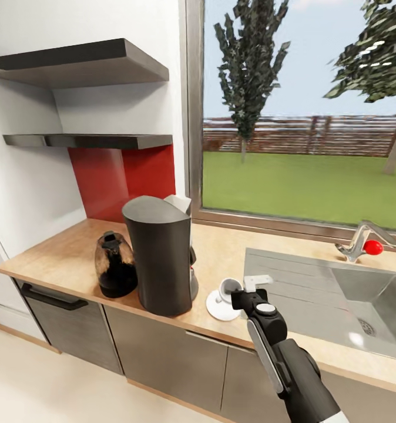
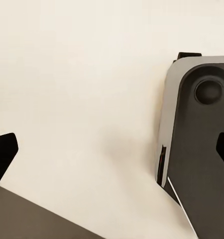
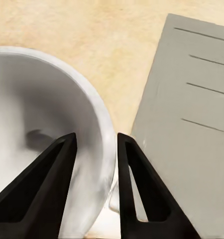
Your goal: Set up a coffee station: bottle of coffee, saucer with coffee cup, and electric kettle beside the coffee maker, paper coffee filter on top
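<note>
A tall dark coffee maker (image 1: 160,258) stands on the wooden countertop (image 1: 63,249), and a white paper filter (image 1: 179,202) pokes up at its top rear. A dark, brownish electric kettle (image 1: 114,264) sits touching its left side. To its right lies a white saucer (image 1: 217,308) with the white coffee cup (image 1: 226,289) tilted over it. My right gripper (image 1: 238,290) is shut on the cup's rim. In the right wrist view one finger (image 3: 47,189) is inside the cup (image 3: 32,99) and the other outside its wall. My left gripper (image 2: 112,152) is open over pale floor.
A steel sink (image 1: 368,294) with a ribbed drainboard (image 1: 286,273) and a red-knobbed faucet (image 1: 362,238) lies right of the saucer. Two dark wall shelves (image 1: 86,141) hang above the counter's left end, before a red backsplash (image 1: 121,182). A large window sits behind the counter.
</note>
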Available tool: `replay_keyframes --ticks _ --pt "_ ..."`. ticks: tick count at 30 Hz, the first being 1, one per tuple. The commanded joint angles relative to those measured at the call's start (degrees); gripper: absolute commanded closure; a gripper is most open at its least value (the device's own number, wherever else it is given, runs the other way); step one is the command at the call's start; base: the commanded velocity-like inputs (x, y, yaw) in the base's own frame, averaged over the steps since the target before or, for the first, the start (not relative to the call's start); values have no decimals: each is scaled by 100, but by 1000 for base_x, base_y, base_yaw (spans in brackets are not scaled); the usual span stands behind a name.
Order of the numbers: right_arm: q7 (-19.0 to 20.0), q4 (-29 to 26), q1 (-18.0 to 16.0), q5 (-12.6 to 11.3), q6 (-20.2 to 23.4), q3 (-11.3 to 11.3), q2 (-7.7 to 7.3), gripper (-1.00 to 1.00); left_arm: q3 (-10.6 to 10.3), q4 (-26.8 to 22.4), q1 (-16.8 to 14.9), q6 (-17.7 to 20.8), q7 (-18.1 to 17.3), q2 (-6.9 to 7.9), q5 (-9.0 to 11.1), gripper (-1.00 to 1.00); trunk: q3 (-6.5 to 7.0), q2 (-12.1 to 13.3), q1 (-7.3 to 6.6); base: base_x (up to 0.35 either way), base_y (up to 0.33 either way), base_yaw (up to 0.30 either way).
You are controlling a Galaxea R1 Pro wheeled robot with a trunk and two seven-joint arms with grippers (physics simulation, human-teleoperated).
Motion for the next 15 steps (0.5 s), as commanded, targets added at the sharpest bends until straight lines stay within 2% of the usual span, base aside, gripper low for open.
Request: replay_keyframes --ticks 1,9,15 --pt "-56 39 -7 -56 17 9 -9 100 31 6 -5 -23 5 0 -11 -100 -10 -10 2 2 2 0" --pt "-56 83 -7 -62 17 14 -14 100 31 6 -5 -23 0 8 -11 -100 -10 -10 2 0 0 0" --pt "-56 -98 -7 -64 17 25 -11 100 36 6 -5 -23 -3 0 -14 -100 -10 -10 2 0 0 0"
